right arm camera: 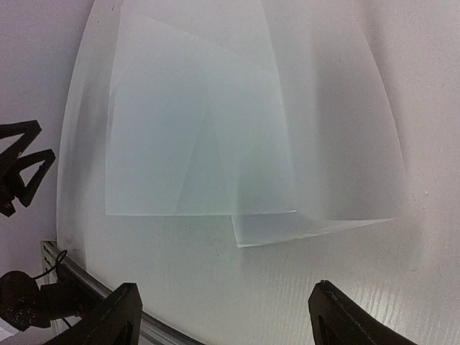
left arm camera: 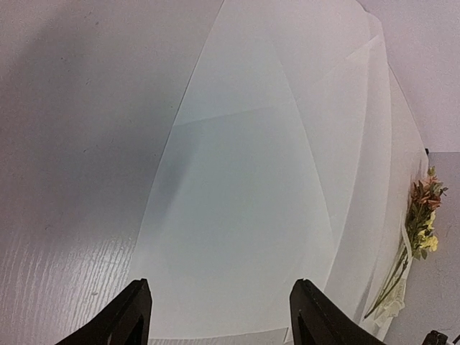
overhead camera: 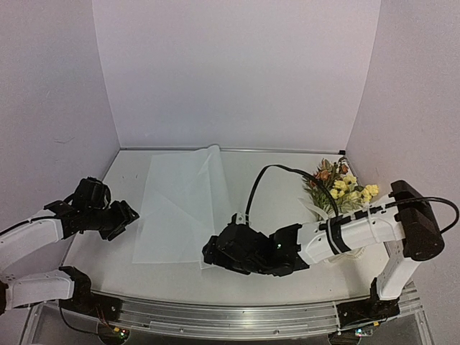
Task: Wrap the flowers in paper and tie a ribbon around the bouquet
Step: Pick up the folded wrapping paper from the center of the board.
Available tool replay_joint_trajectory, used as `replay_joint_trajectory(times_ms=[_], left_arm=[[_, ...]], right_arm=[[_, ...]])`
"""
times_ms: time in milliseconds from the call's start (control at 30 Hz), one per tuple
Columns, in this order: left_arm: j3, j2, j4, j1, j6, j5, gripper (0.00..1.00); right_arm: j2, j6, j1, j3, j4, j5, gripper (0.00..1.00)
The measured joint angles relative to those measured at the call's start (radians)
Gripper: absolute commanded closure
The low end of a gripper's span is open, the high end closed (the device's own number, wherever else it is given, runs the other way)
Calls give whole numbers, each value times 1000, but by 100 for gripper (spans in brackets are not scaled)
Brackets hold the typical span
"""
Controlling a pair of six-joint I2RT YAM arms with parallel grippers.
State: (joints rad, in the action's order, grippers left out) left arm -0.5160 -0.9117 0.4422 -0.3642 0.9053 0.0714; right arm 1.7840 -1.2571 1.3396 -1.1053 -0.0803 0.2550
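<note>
A large, thin, creased white paper [overhead camera: 180, 208] is lying left of centre in the overhead view on the white table [overhead camera: 100, 259], folded over itself in overlapping layers, with one flap lifting at its far edge. The black two-finger left gripper [left arm camera: 221, 287] is hovering at the sheet's left edge, its fingers standing wide apart and holding nothing; its wrist view is showing only paper beneath the gap. The black right gripper [right arm camera: 224, 287] is hanging just off the sheet's lower right corner, likewise spread wide and empty. The small bunch of yellow, cream-pink and orange flowers [overhead camera: 341, 185] is resting at the right of the overhead frame, well apart from the paper, so wrapping is barely begun. The step in hand is probably spreading the sheet flat. Doing it well means each gripper is coming down low on its own edge, pinching a single layer rather than the doubled fold, and drawing outward gently and evenly so the thin sheet is not tearing, sliding or bunching. A pale ribbon can be made out by the flowers' stems.
</note>
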Motion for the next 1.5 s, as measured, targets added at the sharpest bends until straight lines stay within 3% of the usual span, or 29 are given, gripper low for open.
replay_joint_trajectory(times_ms=[500,1100,1333,1500], left_arm=[[6,-81,-35,82,-46,112,30],[41,-121,-71,105,-71,150,30],[79,-140,-104,106,-67,173,29],[88,-144,-104,106,-67,183,29]], right_arm=[[90,-169,0,20,91,100,21],[234,-159,-18,-17,189,213,35],[250,-140,-34,-37,210,237,55],[271,-133,-56,-39,213,246,90]])
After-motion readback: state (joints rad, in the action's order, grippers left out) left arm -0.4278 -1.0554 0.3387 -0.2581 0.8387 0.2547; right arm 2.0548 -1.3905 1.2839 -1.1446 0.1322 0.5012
